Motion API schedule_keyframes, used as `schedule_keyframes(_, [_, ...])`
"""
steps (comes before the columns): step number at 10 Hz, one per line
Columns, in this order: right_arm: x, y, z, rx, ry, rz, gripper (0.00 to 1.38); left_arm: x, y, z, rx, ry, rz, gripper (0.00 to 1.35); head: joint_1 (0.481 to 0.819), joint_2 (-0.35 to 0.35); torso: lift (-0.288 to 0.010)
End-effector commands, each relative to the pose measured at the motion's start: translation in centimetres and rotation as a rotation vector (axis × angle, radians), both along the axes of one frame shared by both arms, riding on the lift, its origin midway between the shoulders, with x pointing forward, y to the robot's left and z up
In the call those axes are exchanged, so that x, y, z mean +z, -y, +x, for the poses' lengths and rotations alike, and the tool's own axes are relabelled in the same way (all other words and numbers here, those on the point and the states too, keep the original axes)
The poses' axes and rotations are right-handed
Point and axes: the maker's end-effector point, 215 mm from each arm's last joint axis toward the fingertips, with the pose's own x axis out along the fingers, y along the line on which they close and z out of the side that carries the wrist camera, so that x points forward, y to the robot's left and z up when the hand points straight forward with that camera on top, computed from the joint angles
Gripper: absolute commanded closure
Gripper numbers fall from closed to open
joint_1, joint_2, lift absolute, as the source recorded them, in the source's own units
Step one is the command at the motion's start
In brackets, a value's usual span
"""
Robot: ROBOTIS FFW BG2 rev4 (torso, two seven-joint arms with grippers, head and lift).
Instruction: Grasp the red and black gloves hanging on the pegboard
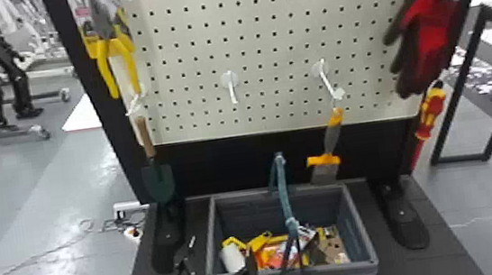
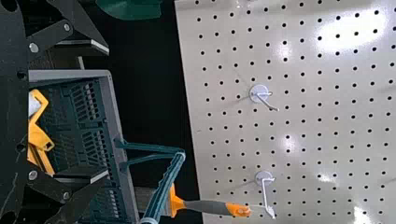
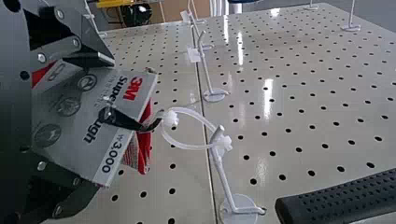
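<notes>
Where the cream pegboard [image 1: 267, 32] stands upright above a black base, it is seen as the widest thing; a grey basket [image 1: 365, 241] is set on the base below it, with its teal handle raised and yellow and orange items lying inside. The red and black gloves [image 1: 427, 33] are found at the board's upper right corner with their fingers hanging down; their header card [image 3: 121, 116] is between the two closing fingers of the right gripper [image 3: 95, 123]. The left gripper [image 2: 100, 109] is held low at the basket's near rim, its fingers spread wide apart. A green trowel [image 1: 157, 178] is hung at the board's lower left; an orange-handled scraper [image 1: 329, 155] is hung from a hook right of centre; packaged yellow pliers [image 1: 110, 43] are hung at the upper left; a red and yellow screwdriver [image 1: 430, 112] is seen just below the gloves. A white tie [image 3: 187, 135] is run from the card to the outer end of a white hook [image 3: 224, 177].
</notes>
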Motion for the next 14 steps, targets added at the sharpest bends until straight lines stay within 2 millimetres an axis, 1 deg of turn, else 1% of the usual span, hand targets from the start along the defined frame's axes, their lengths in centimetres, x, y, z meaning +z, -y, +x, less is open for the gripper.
schedule_keyframes(1, [-0.64,-0.17,0.09,0.004,-0.014,0.008,0.99,0.05,0.00,0.03,0.000,0.002,0.000,0.37,0.549,0.000,-0.100])
schedule_keyframes(2, [-0.85,-0.29,0.16,0.006,-0.020,0.010,1.24,0.10,-0.02,0.08,-0.001,0.003,0.001,0.37,0.549,0.000,-0.100])
schedule_keyframes(3, [-0.82,-0.43,0.17,0.007,-0.016,0.007,1.30,0.07,-0.02,0.06,-0.003,0.002,0.001,0.37,0.549,0.000,-0.100])
schedule_keyframes(14, [-0.85,-1.03,0.15,0.022,-0.010,0.031,1.30,0.14,-0.10,0.15,-0.004,0.005,0.004,0.38,0.549,0.000,-0.100])
